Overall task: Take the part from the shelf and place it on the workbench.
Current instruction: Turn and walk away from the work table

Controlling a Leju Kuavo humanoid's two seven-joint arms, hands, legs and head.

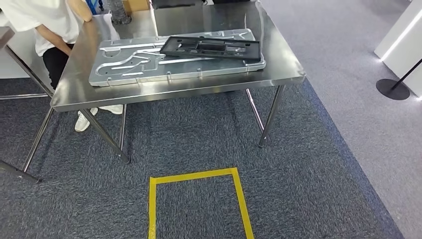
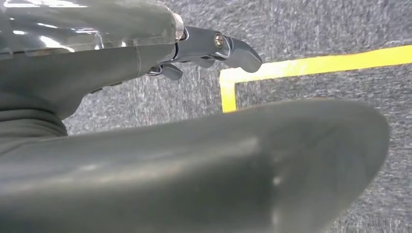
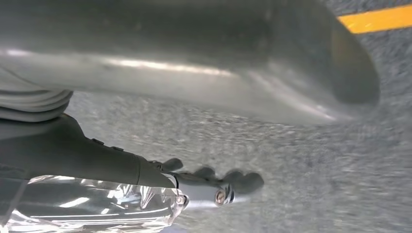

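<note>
Seemingly both my left hand and right hand hang empty, fingers loosely extended, while the black part lies crosswise on the workbench ahead.

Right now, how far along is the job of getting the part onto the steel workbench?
Looks done: a black plastic frame part lies on the stamped grey metal panel on the shiny steel workbench. In hand: nothing; the left hand and right hand hang over grey carpet with extended fingers holding nothing. Left: apparently nothing for this part; no shelf visible.
</note>
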